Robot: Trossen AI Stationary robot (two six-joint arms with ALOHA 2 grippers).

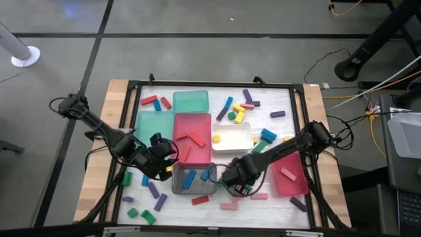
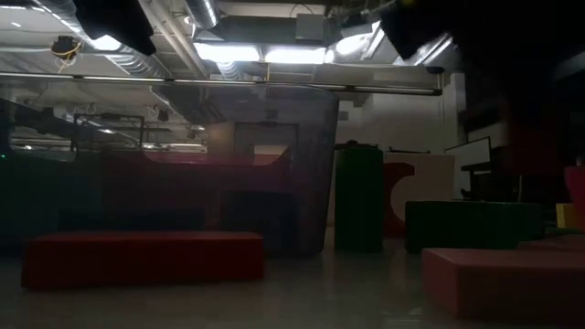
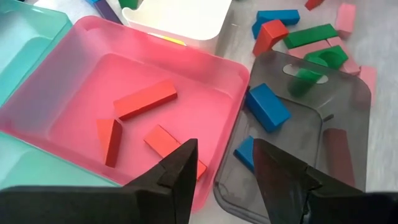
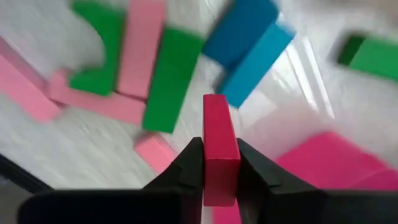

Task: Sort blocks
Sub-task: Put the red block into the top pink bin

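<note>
Here, the right gripper (image 4: 219, 163) is clamped on a red block (image 4: 220, 149), a short square-edged bar with a matte face, held end-on between its two dark fingers above the pale tabletop (image 1: 263, 204). In the high view this gripper (image 1: 234, 176) sits just right of the grey tray (image 1: 176, 187), near the table's front. Beneath it lie more blocks: a green bar (image 4: 170, 81), a pink bar (image 4: 142, 46), a green arch (image 4: 96, 53) and two blue bars (image 4: 249, 46) (all blurred, their edges soft).

The left gripper (image 3: 221, 171) hangs with its fingers apart and nothing between them, over the seam where the glossy translucent red tray (image 3: 74, 81) meets the smoky grey one (image 3: 348, 106). The red tray holds three red bars (image 3: 145, 99), lying flat and apart from one another. The grey tray holds a blue block (image 3: 266, 107) and a second blue piece (image 3: 245, 152).

A white tray (image 1: 231, 148) sits mid-table, with loose blocks (image 1: 152, 101) scattered around the trays.
</note>
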